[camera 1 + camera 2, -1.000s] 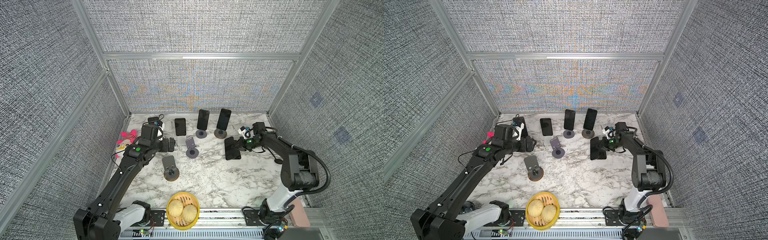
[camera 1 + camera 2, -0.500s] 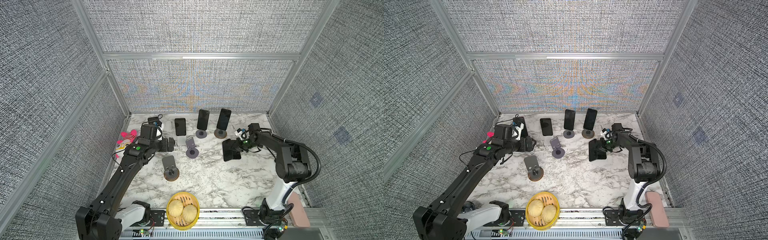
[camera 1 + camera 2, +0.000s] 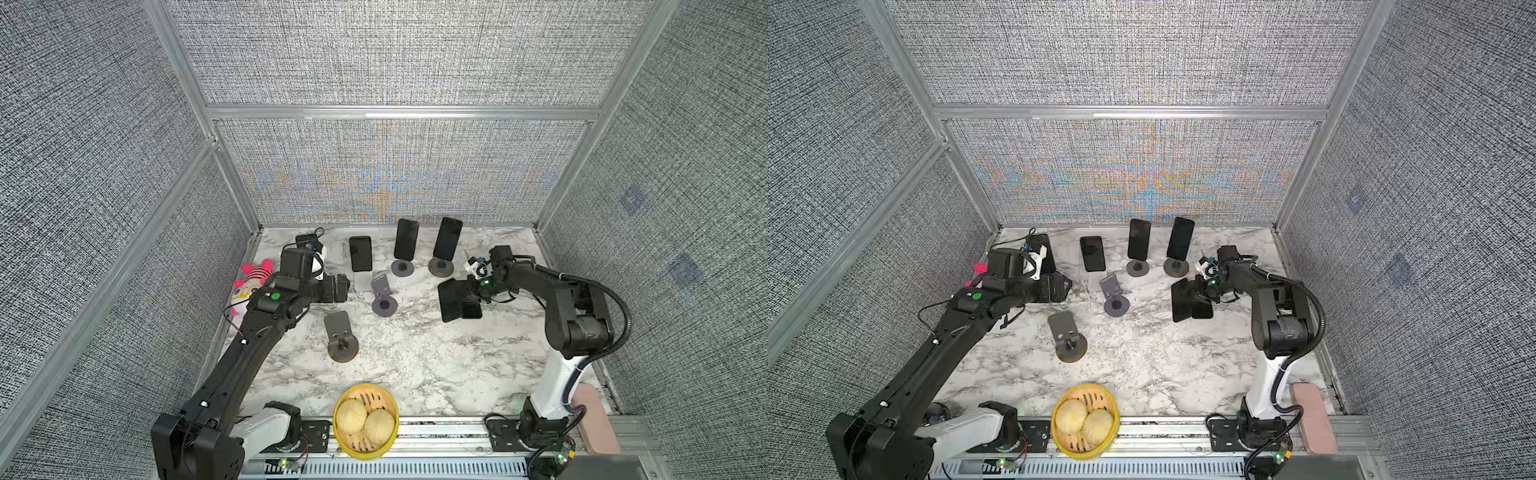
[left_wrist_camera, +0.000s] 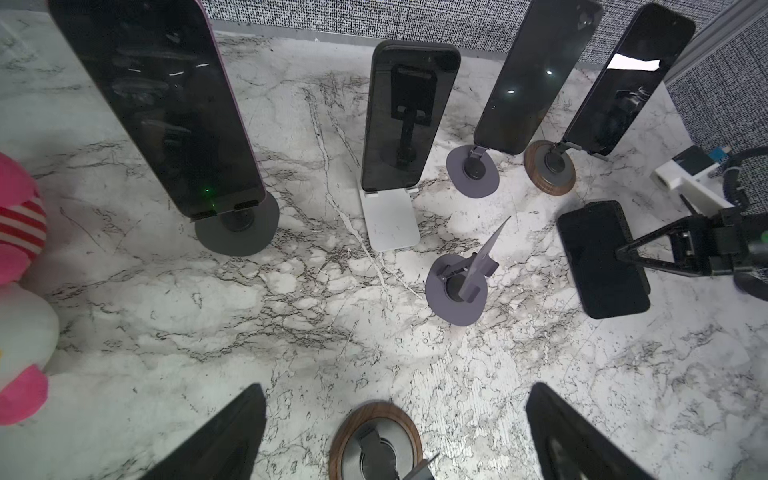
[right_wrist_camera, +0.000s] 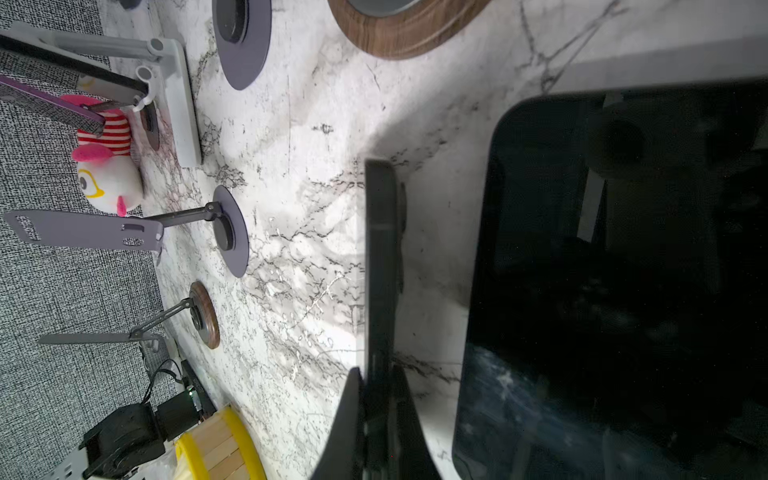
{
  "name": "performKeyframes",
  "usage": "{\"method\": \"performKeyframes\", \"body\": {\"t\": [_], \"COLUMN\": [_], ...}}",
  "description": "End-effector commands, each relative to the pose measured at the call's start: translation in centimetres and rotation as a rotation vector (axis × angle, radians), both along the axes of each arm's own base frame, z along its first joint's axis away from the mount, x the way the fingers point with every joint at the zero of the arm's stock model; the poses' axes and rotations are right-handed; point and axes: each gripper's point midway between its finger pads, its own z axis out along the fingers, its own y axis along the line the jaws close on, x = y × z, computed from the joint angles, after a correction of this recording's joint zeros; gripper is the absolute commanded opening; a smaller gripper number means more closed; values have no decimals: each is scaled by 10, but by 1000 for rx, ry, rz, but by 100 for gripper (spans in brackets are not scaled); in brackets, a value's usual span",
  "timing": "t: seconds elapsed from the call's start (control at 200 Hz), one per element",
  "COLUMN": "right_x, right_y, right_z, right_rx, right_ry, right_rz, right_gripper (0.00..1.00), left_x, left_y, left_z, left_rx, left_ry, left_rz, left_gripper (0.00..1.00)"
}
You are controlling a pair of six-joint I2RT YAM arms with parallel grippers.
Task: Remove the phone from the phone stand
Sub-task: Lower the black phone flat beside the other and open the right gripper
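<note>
My right gripper (image 3: 468, 291) (image 5: 376, 374) is shut on the edge of a black phone (image 3: 449, 300) (image 5: 380, 249), holding it just above the marble table, clear of any stand. Beside it a second black phone (image 5: 623, 291) (image 3: 473, 311) lies flat. Two phone stands are empty: a grey one (image 3: 384, 297) (image 4: 457, 286) and a wood-based one (image 3: 341, 337) (image 4: 376, 440). Along the back, phones (image 3: 406, 239) (image 3: 447, 237) (image 3: 360, 253) still lean on stands. My left gripper (image 3: 343, 287) (image 4: 397, 388) is open and empty above the wood-based stand.
Another phone on a dark stand (image 4: 158, 104) is at the back left beside a pink and white plush toy (image 3: 249, 282). A yellow steamer basket (image 3: 365, 422) with buns sits at the front edge. Mesh walls close in the table (image 3: 436, 365) on three sides.
My right gripper has carried the held phone a little to the left, and its elbow has moved forward and down. The left arm has stayed in place.
</note>
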Motion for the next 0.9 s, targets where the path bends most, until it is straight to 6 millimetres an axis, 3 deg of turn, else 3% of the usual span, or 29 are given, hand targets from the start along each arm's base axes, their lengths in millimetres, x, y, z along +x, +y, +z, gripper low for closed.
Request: {"method": "performKeyframes", "body": {"t": [0.0, 0.895], "right_x": [0, 3], "right_y": [-8, -5], "right_z": [-10, -18], "right_rx": [-67, -63], "right_ry": [13, 36], "right_rz": [-18, -36], "right_gripper": [11, 27], "left_x": [1, 2], "left_y": [-2, -4], "left_z": [3, 1], "left_rx": [-17, -36], "left_ry": [-11, 1], "left_rz": [-6, -10], "left_gripper": [99, 99]}}
